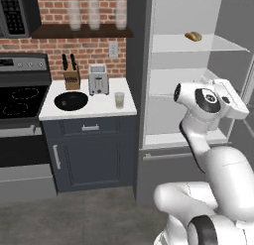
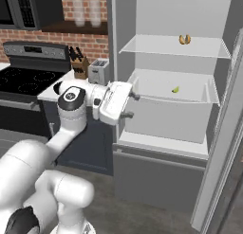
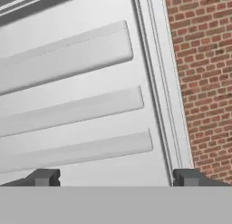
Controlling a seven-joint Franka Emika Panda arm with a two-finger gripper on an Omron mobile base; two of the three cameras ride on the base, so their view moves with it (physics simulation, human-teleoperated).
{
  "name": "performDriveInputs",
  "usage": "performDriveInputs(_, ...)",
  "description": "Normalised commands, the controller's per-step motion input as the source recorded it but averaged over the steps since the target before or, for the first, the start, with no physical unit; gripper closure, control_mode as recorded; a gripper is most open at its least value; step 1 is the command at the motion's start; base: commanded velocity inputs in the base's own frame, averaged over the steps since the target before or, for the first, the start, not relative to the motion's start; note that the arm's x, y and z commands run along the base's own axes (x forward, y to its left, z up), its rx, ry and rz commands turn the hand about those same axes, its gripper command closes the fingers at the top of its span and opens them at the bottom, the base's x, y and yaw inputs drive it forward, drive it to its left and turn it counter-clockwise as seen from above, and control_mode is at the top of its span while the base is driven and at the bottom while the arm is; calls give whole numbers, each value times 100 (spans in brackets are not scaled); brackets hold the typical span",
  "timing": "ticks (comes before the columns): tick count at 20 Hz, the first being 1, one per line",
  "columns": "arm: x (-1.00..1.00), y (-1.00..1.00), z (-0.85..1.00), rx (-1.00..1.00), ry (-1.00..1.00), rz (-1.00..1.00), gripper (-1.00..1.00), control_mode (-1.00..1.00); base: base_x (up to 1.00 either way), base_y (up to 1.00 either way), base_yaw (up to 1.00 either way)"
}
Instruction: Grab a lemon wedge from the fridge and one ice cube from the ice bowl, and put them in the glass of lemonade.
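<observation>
The fridge (image 2: 156, 129) stands open, showing its white shelved interior. A tiny yellowish-green lemon wedge (image 2: 175, 89) lies on the middle shelf. My gripper (image 2: 132, 105) hovers at the left front edge of that shelf, left of the wedge and apart from it. Its fingertips (image 3: 43, 177) stand wide open with nothing between them. On the white counter, the black ice bowl (image 1: 71, 100) sits left of the short glass of lemonade (image 1: 119, 100). I cannot make out the ice cube in the bowl.
An orange-brown bun (image 2: 184, 39) sits on the top fridge shelf. The open fridge door (image 2: 223, 133) stands at the right. A toaster (image 1: 98, 79) and knife block (image 1: 72, 78) are behind the bowl, and a stove (image 1: 20, 102) is left of the counter.
</observation>
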Motion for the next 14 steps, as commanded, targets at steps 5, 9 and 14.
performDriveInputs(5,0,99,0,4,24,68,-100,-100,0,0,0)
performDriveInputs(9,0,72,-2,20,36,71,-100,-100,0,0,0)
performDriveInputs(14,0,17,-8,46,49,68,-100,-100,0,0,0)
